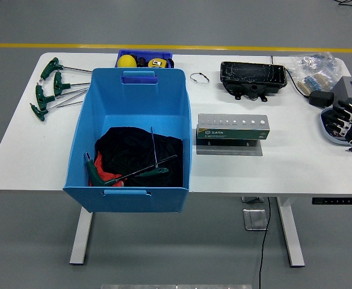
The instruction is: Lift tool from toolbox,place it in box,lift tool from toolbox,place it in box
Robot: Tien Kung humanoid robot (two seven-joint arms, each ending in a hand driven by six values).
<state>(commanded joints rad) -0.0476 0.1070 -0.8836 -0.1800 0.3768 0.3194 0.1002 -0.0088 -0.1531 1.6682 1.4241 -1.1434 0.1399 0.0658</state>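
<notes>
Nearest, the blue box (129, 139) stands at the table's (25, 150) near left edge. Inside it, on a black cloth (136, 152) with some red showing at the near left, lie 2 or 3 green-handled tools (144, 171) with thin metal shafts crossing one another; exact count cannot be told.

Right of the box, near mid-table, a grey tool holder (233, 130) with a green label strip and a row of small holes along its top sits on a flat base, apart from the box wall.

At the far right edge, the right hand (346, 123) hangs over the table, fingers loosely curled and spaced, holding nothing; it lies over a pale rounded object that is mostly hidden. No left arm shows.

Farther left, 4 green-handled tools (46, 90) lie fanned on the table just left of the box's far corner, shafts pointing right.

Farthest: a small blue tray (144, 59) with yellow items behind the box, a wire ring (200, 77), a black tray (253, 77), and a clear bag (314, 69) at the far right corner.
</notes>
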